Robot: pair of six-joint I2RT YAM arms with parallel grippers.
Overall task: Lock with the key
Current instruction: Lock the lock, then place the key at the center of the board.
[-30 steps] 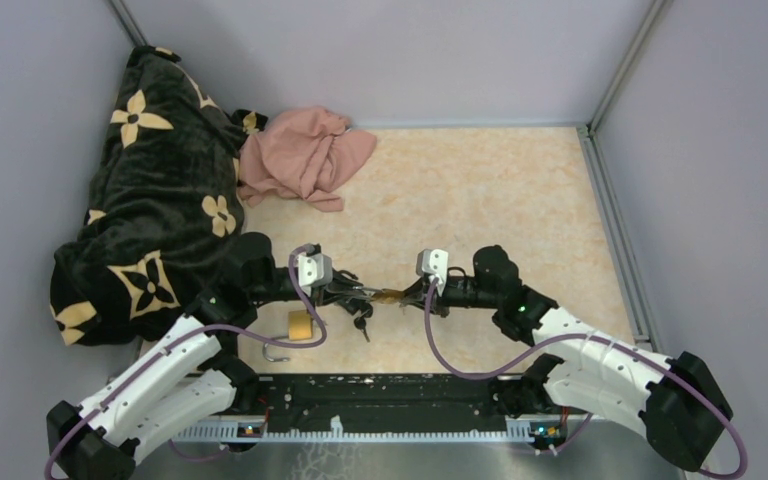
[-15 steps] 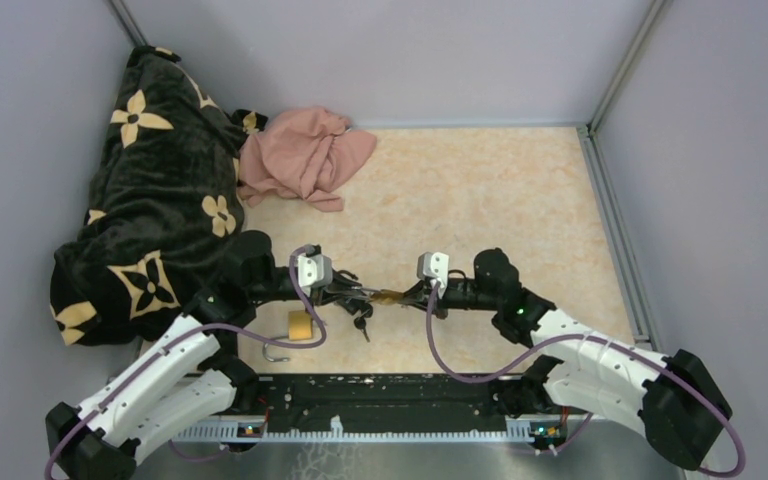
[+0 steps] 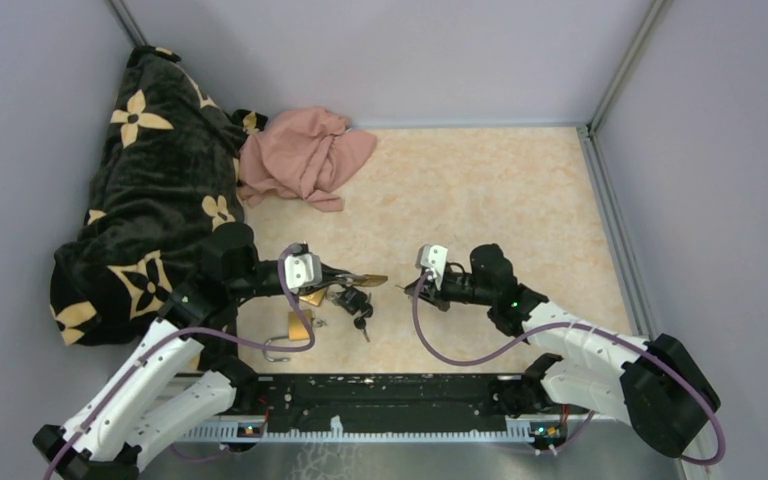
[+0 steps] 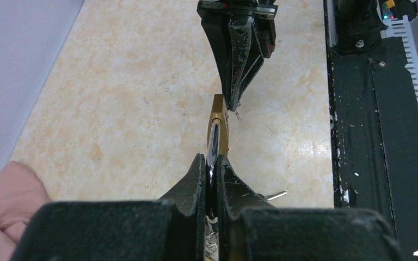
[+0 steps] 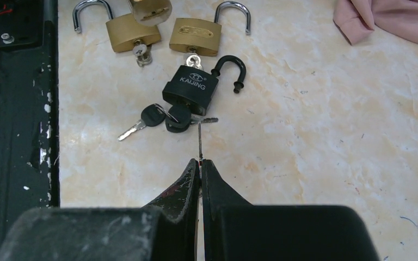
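My left gripper (image 3: 346, 277) is shut on the silver shackle of a brass padlock (image 3: 368, 279), holding it above the floor with its body pointing right. In the left wrist view the padlock (image 4: 219, 128) juts out edge-on past my left gripper (image 4: 211, 157). My right gripper (image 3: 412, 285) faces it from the right, shut on a thin key (image 5: 200, 141) whose blade sticks out of the tips (image 5: 200, 161). In the left wrist view the key's tip (image 4: 234, 112) lies just beside the padlock's end; whether they touch I cannot tell.
A black padlock (image 5: 190, 88) with an open shackle lies on the floor with black-headed keys (image 5: 163, 116) by it. Two more brass padlocks (image 5: 132, 33) (image 5: 196, 36) lie nearby. A pink cloth (image 3: 305, 155) and a black flowered blanket (image 3: 150, 190) fill the back left. A black rail (image 3: 390, 395) runs along the near edge.
The left arm has drawn back to the left and up with the padlock, opening a gap to the right gripper. The right gripper has closed tighter on the key.
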